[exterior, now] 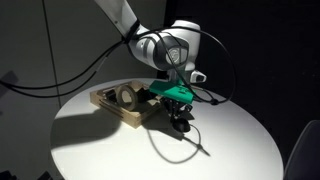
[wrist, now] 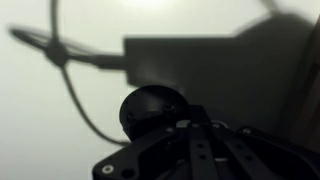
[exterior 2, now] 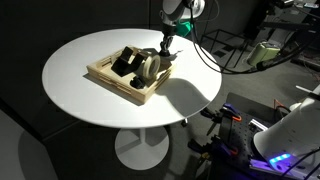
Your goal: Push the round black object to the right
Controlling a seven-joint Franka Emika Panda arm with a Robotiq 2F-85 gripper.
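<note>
In the wrist view the round black object is a glossy dark dome on the white table, touching or nearly touching the left side of my fingertips. My gripper is shut with its fingers together and holds nothing. In an exterior view the gripper reaches down to the table just beside the wooden tray's corner, and the black object blends with the fingers there. In an exterior view the gripper stands at the tray's far corner, and the object cannot be made out.
A wooden tray holds a pale ring-shaped roll and angular black pieces. The round white table has edges all around. Cables hang from the arm and cast shadows.
</note>
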